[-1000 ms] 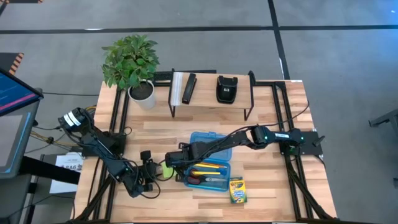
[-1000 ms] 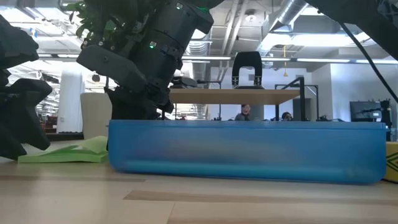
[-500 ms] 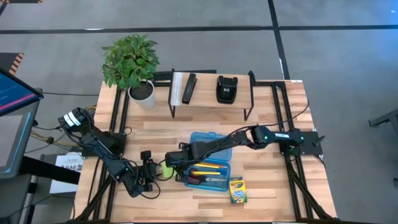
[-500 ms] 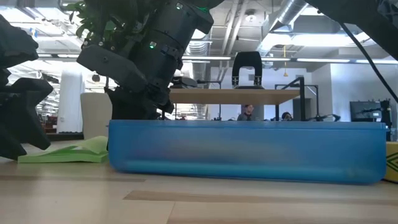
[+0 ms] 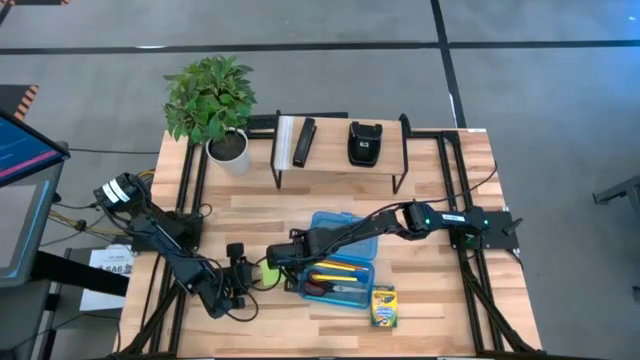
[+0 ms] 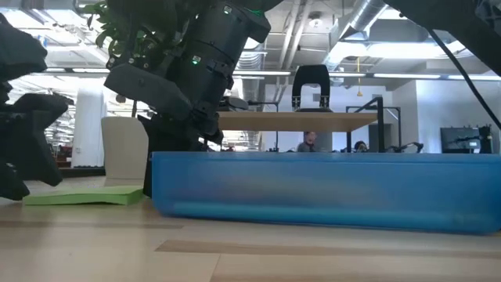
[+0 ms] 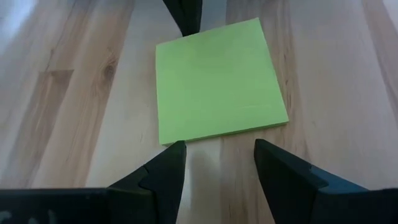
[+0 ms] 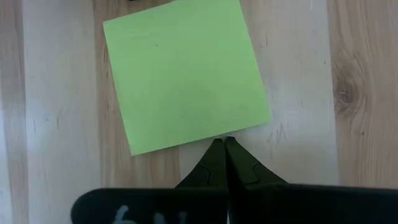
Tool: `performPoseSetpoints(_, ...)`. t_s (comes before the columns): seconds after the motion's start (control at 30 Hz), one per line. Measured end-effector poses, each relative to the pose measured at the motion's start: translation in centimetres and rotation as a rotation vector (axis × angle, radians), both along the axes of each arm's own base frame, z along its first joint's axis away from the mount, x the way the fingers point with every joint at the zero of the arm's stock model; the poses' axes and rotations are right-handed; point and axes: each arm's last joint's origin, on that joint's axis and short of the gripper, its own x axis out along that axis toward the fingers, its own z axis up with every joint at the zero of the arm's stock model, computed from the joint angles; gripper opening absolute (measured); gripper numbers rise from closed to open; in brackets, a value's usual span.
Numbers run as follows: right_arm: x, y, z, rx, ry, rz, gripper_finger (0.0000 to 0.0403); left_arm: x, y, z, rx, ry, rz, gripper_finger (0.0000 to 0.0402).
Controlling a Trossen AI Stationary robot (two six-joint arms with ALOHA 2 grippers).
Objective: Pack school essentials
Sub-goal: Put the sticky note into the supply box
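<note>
**Case nudged aside, sticky-note pad lies flat between the two pincers**

Nearest the front edge of the worktop (image 5: pixel 430 335) lies the yellow-green crayon box (image 5: pixel 382 306), face up beside the front right corner of the blue case (image 5: pixel 340 262); it sits slightly farther toward the right edge than half a second ago, as does the case. Its printed label is too small to read.

In the open case lie the thin yellow and orange pencils (image 5: pixel 335 270) and the red-handled scissors (image 5: pixel 322 288). From table height the case wall has slid away from the lime-green sticky-note pad (image 7: pixel 217 81), and the pad, whose near corner was lifted against that wall, now lies flat on the wood. That leaves the pad free-standing, which I judge makes it easier to pick up and carry into the case.

The pad rests toward the front left of the worktop, just left of the case. The left pincer (image 7: pixel 217 158) sits at one edge of it, fingers about half open and gripping nothing, tips at the pad's border. The right pincer (image 8: pixel 225 149) reaches across the case to the opposite edge, fingers pressed together into a single point at the pad's edge, holding nothing.

Toward the back edge stand a small rack (image 5: pixel 340 160) carrying two black objects, and a potted plant (image 5: pixel 212 100) at the back left corner. No writing there can be read.
</note>
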Motion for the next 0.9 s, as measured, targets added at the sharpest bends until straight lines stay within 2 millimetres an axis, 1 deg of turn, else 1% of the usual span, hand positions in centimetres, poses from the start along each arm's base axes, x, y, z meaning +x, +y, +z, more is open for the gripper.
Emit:
performPoseSetpoints(0.13, 0.01, -0.23, -0.03, 0.001, 0.004, -0.008, 0.0002, 0.23, -0.27, 0.7, 0.042, 0.033, 0.002, 0.0182)
performPoseSetpoints(0.3, -0.12, -0.29, -0.07, 0.003, 0.019, -0.02, 0.0002, 0.19, -0.21, 0.79, 0.082, 0.052, -0.019, 0.0182)
performPoseSetpoints(0.63, -0.24, -0.35, -0.14, 0.003, 0.035, -0.029, 0.0002, 0.29, -0.27, 0.86, 0.306, 0.106, -0.251, 0.0182)
performPoseSetpoints(0.9, -0.24, -0.35, -0.15, 0.006, 0.034, -0.035, 0.0004, 0.35, -0.22, 0.88, 0.438, 0.144, -0.379, 0.0182)
